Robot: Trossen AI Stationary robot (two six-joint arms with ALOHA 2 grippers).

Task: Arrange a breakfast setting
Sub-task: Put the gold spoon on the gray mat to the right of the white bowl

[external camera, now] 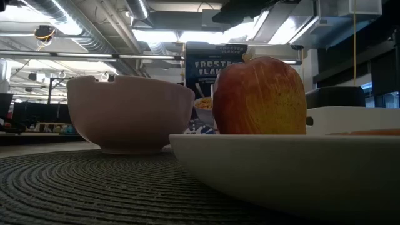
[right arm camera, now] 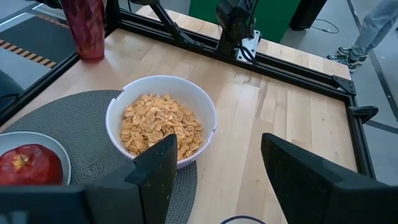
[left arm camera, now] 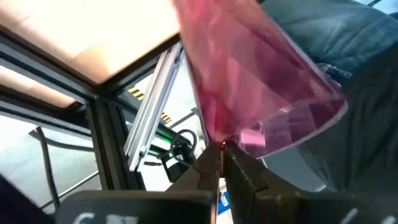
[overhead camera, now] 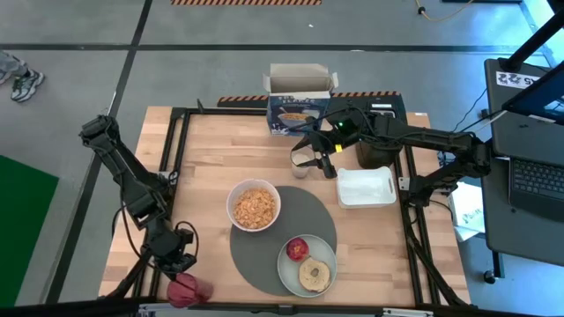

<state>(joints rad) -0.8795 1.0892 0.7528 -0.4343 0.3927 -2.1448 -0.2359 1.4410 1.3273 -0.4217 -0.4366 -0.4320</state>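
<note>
We see the right gripper (overhead camera: 310,160) hovering with fingers spread wide over the small glass (overhead camera: 302,167), just in front of the blue cereal box (overhead camera: 298,113) at the table's far side. A black toaster (overhead camera: 374,151) and a white rectangular tray (overhead camera: 366,187) lie beside it. Nearer, the round, ribbed dark-grey mat (overhead camera: 293,216) carries the smooth white bowl (overhead camera: 254,205) of flakes and the pale-green plate (overhead camera: 288,269) with a red apple (overhead camera: 296,248) and a bagel half (overhead camera: 315,275). The left gripper (overhead camera: 182,262) sits at the near left corner, its fingers (left arm camera: 245,177) pinched on the rim of a translucent pink cup (left arm camera: 249,81).
</note>
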